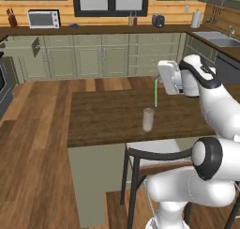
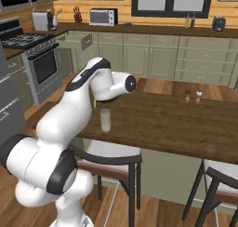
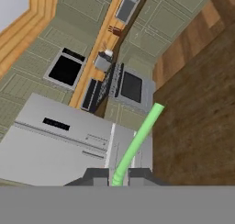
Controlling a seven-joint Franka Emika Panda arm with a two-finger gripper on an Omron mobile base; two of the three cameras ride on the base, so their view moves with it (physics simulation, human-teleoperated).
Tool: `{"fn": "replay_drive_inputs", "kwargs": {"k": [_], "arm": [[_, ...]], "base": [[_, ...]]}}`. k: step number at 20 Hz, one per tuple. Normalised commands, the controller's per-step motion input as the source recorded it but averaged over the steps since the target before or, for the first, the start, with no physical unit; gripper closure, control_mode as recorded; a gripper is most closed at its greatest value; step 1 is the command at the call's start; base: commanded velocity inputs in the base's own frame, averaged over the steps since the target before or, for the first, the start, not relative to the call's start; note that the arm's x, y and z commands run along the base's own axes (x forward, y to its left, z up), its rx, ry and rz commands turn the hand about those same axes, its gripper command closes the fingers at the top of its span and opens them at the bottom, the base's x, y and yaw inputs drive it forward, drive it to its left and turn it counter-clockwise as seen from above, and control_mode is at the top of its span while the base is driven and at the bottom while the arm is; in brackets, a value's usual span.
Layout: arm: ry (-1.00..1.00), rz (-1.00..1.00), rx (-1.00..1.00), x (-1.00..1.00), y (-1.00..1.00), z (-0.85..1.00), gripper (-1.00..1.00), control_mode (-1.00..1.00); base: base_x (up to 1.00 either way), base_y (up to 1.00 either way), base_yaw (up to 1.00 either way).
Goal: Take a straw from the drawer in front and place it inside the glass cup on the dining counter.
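My gripper (image 1: 159, 80) is shut on the straw (image 1: 156, 93), a thin light-green tube that hangs upright from the fingers above the dining counter (image 1: 103, 118). In the hand view the straw (image 3: 137, 142) runs up from between the two dark fingertips (image 3: 98, 176). The glass cup (image 1: 148, 119) stands upright on the counter, just left of and nearer than the straw's lower end. From the right base view the glass cup (image 2: 106, 120) sits beside my arm, which hides the hand. The drawer (image 1: 22, 46) stands pulled open at the far wall, also seen as the open drawer (image 2: 74, 40).
Two small shakers (image 2: 192, 98) stand further along the dining counter. Dark-framed stools (image 1: 150, 164) (image 2: 222, 182) are tucked at its near edge. A stove (image 2: 39, 54) and a microwave (image 2: 103, 16) line the far cabinets. A sink (image 1: 220, 39) lies at the back right.
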Motion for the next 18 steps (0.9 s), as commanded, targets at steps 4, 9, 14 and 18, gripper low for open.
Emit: {"fn": "replay_drive_inputs", "kwargs": {"k": [4, 9, 14, 18], "arm": [[0.0, -0.01, -0.01, 0.3, -0.01, -0.06, 1.0, -1.0], [0.0, -0.01, 0.0, 0.02, -0.04, -0.29, 1.0, -1.0], [0.0, -0.01, 0.0, 0.09, 0.0, -0.27, 1.0, -1.0], [0.0, -0.01, 0.0, 0.27, 0.0, -0.18, 1.0, -1.0]], "base": [[0.0, 0.0, 0.0], [0.0, 0.0, 0.0], [0.0, 0.0, 0.0], [0.0, 0.0, 0.0]]}}
